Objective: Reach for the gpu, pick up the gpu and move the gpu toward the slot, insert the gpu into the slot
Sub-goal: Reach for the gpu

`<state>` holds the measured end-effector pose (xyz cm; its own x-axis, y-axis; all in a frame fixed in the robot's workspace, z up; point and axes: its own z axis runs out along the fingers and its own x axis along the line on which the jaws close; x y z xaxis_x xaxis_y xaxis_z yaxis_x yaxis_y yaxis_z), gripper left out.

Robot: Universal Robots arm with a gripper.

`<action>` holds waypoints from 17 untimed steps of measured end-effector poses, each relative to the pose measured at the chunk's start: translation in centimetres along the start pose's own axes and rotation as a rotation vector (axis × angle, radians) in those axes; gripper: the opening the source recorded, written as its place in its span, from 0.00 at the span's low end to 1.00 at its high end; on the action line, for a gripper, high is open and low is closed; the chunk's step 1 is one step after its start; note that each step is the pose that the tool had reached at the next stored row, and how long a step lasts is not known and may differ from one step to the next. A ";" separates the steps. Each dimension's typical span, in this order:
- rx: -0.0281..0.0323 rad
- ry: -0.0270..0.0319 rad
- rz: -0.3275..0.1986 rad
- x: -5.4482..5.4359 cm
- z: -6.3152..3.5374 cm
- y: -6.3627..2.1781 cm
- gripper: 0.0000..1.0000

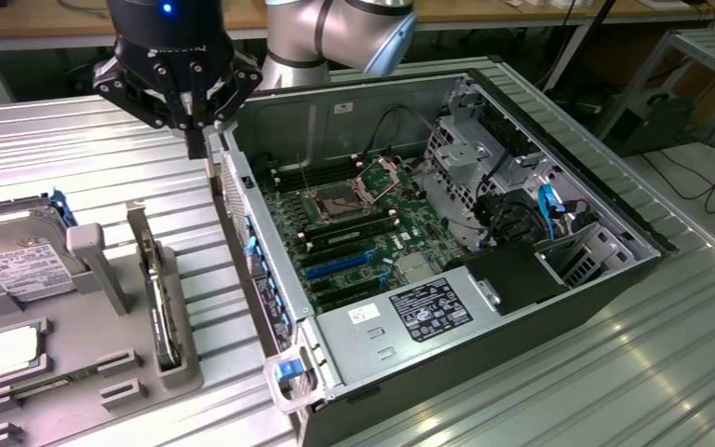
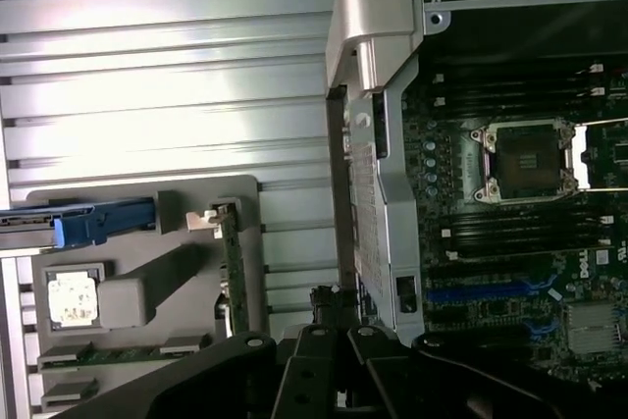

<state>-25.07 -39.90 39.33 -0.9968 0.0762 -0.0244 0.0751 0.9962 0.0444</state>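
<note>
Gripper (image 1: 196, 142) is hanging over the table (image 1: 85, 149) with fingers pressed together, holding nothing.
The gpu (image 1: 159, 298) is standing on edge in the gray holder (image 1: 94, 256), below the gripper and well apart. The exterior view is catching the hard drive (image 1: 16, 261) beside it, and the wrist view is showing the blue slot (image 2: 481, 291).

no text can be read. the white label (image 1: 16, 270) on the hard drive (image 1: 4, 233) and the black label (image 1: 430, 312) on the power supply (image 1: 376, 352) carry print too small to make out.
</note>
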 end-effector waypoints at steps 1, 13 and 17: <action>-0.0001 -0.0001 0.000 0.2 0.00 -0.01 0.11; -0.0001 -0.0001 0.000 2.0 -0.05 -0.15 0.11; 0.0000 0.0000 0.000 2.7 -0.08 -0.20 0.11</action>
<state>-27.76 -39.89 39.33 -0.9968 0.0762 -0.0245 0.0751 0.9962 0.0443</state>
